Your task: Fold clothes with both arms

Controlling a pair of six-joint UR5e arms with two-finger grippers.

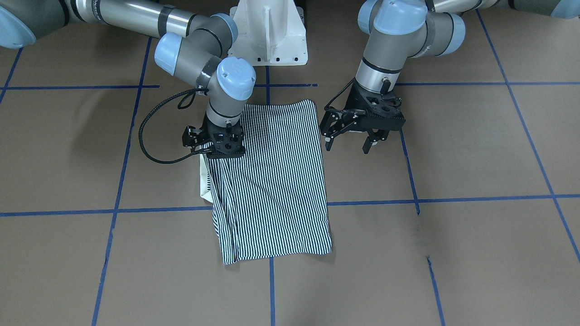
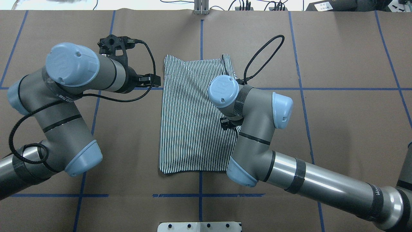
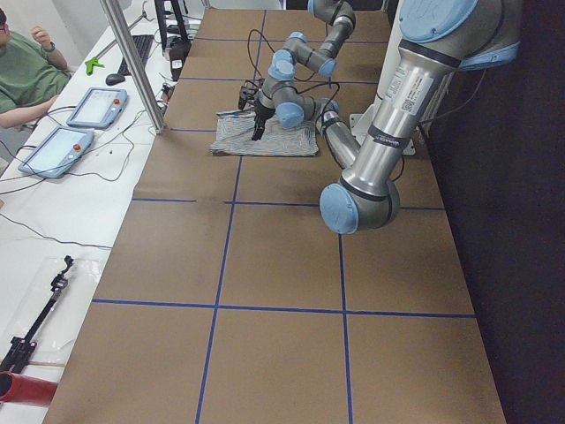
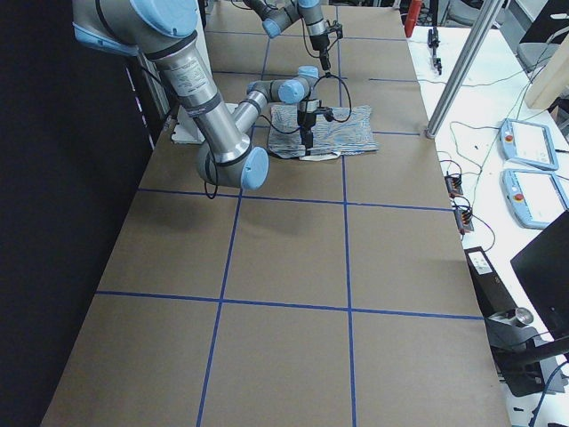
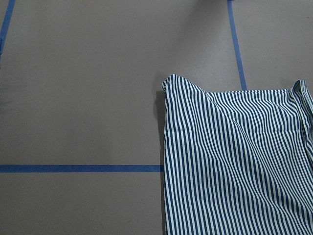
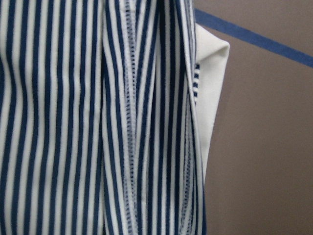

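"On the desk, what do you count?"

"One striped polo shirt, folded to a rectangle at the middle, with one cream collar corner peeking out. Two claws: my left claw hangs spread just beside it. My right claw sits on its collar-side edge, and I cannot tell its grip."

A long table is covered edge to edge in flat brown paper, which is marked into large squares by blue tape lines. Near the middle lies a polo shirt with thin navy-and-white stripes, folded into a tall rectangle and resting flat over a crossing of two tape lines. A plain cream collar pokes out from one long edge onto the paper. A white pedestal base stands at the robot's side of the table.
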